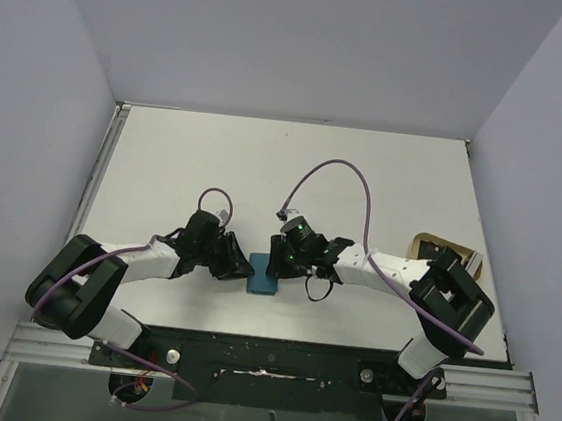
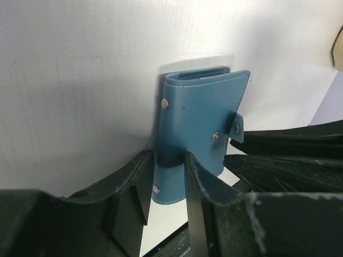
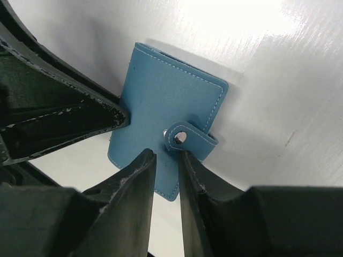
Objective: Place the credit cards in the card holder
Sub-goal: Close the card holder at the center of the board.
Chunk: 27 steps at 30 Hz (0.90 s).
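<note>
From above, the card holder [image 1: 263, 276] lies flat and folded shut on the desk [image 1: 365, 179], near the middle of its near edge. My left hand [image 1: 238, 263] and my right hand [image 1: 280, 263] meet over it from either side.

From my left wrist, my left hand [image 2: 169, 160] is narrow, with the card holder's [image 2: 201, 118] nearest edge between its fingers [image 2: 140, 184]. I cannot tell whether they pinch it. The snap tab [image 2: 236, 128] sits beside my right hand.

From my right wrist, my right hand [image 3: 167, 155] is slightly parted. Its fingertips sit over the cover, just short of the snap tab [image 3: 187, 138].
</note>
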Each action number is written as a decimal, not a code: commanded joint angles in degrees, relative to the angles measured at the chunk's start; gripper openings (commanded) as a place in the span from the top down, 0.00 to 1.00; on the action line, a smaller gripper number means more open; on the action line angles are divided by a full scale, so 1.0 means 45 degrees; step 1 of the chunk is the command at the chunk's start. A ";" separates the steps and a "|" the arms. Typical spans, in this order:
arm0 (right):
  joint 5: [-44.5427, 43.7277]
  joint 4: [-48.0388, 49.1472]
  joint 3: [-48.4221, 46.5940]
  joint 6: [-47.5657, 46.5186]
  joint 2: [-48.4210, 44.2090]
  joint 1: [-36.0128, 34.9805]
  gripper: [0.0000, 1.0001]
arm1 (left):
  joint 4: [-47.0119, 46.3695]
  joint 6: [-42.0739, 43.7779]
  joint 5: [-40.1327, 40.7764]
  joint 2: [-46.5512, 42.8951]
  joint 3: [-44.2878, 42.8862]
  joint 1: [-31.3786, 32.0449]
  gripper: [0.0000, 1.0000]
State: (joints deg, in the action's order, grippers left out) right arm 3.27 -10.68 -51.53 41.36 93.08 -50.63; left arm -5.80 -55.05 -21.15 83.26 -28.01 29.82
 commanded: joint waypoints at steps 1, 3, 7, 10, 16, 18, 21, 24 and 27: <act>0.0284 0.0227 -0.0103 0.0144 -0.1093 0.0340 0.74 | 0.0190 0.0222 0.0271 -0.0066 -0.0211 0.0022 0.72; 0.0433 0.0400 0.0254 0.0295 -0.1372 0.0544 0.74 | 0.0274 0.0221 0.0267 -0.0200 -0.0319 0.0014 0.72; 0.0939 0.1101 0.1155 0.0777 -0.1935 0.1029 0.69 | 0.0601 0.0250 0.0223 -0.0561 -0.0712 0.0018 0.67; 0.0986 0.1374 0.1579 0.1047 -0.2218 0.1265 0.70 | 0.0663 0.0241 0.0140 -0.0845 -0.0942 0.0031 0.66; 0.1960 0.2593 0.2170 0.1464 -0.2074 0.1685 0.66 | 0.0332 0.0273 -0.0073 -0.0905 -0.1190 0.0031 0.71; 0.2058 0.2813 0.2156 0.1483 -0.1886 0.1682 0.62 | 0.0005 0.0217 -0.0292 -0.0664 -0.1114 0.0033 0.74; 0.2165 0.2965 0.2064 0.1511 -0.1539 0.1708 0.63 | -0.0334 0.0125 -0.0340 -0.0265 -0.0945 0.0124 0.75; 0.2318 0.3150 0.2017 0.1521 -0.1328 0.1701 0.67 | -0.0576 0.0118 -0.0253 0.0059 -0.0814 0.0188 0.75; 0.2449 0.3178 0.1899 0.1526 -0.1119 0.1701 0.67 | -0.0658 0.0151 -0.0201 0.0324 -0.0768 0.0208 0.75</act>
State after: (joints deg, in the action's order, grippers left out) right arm 12.51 -0.03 -41.58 47.68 87.09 -43.16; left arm -4.89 -54.87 -21.45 83.53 -31.22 30.35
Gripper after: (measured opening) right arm 0.333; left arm 0.250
